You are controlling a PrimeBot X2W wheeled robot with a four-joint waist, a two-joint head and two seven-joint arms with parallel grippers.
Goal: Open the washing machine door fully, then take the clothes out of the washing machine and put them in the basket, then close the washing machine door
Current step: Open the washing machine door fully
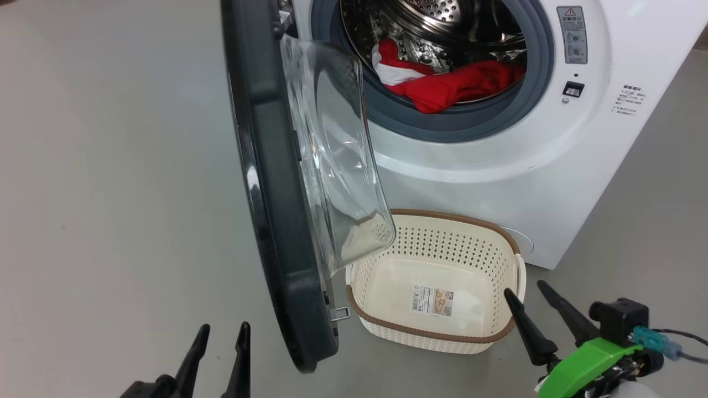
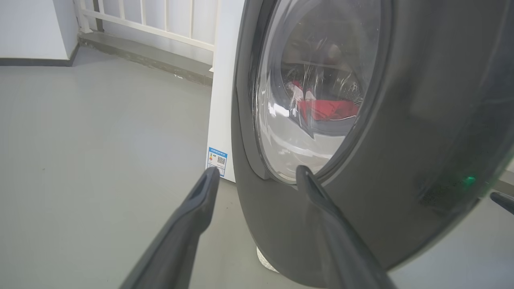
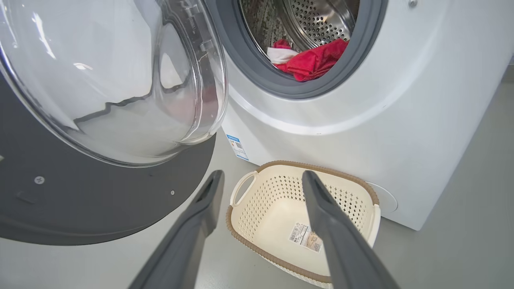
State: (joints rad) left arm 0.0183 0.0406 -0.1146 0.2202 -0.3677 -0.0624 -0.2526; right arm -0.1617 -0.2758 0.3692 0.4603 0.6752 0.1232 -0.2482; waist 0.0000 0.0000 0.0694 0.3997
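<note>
Since the washing machine door (image 1: pixel 276 193) stands swung out on the left side of the washing machine (image 1: pixel 553 166), nearly edge-on from the head camera, the machine's mouth is uncovered and the clothes (image 1: pixel 453 85) show inside it. They are a red bundle with a white part, lying at the bottom of the steel drum (image 1: pixel 431 22) and lapping onto the grey rubber ring (image 1: pixel 442 124). The basket (image 1: pixel 442 243) sits on the floor (image 1: pixel 110 166) just in front of the machine, below its mouth, with a paper label (image 1: pixel 432 301) on its bottom (the door's glass bowl (image 1: pixel 337 166) overlaps the basket's left corner in the head view). The left gripper (image 1: pixel 225 327) is out in front of the machine on the outer side of the door, fingers spread wide and holding nothing. In its wrist view one fingertip (image 2: pixel 311 184) looks close to the door, though whether it touches is hard to say. The right gripper (image 1: pixel 524 287) hovers in front of the machine by the basket's right end, fingers likewise wide apart and empty. A small blue label (image 2: pixel 217 161) marks the machine's lower left corner.
</note>
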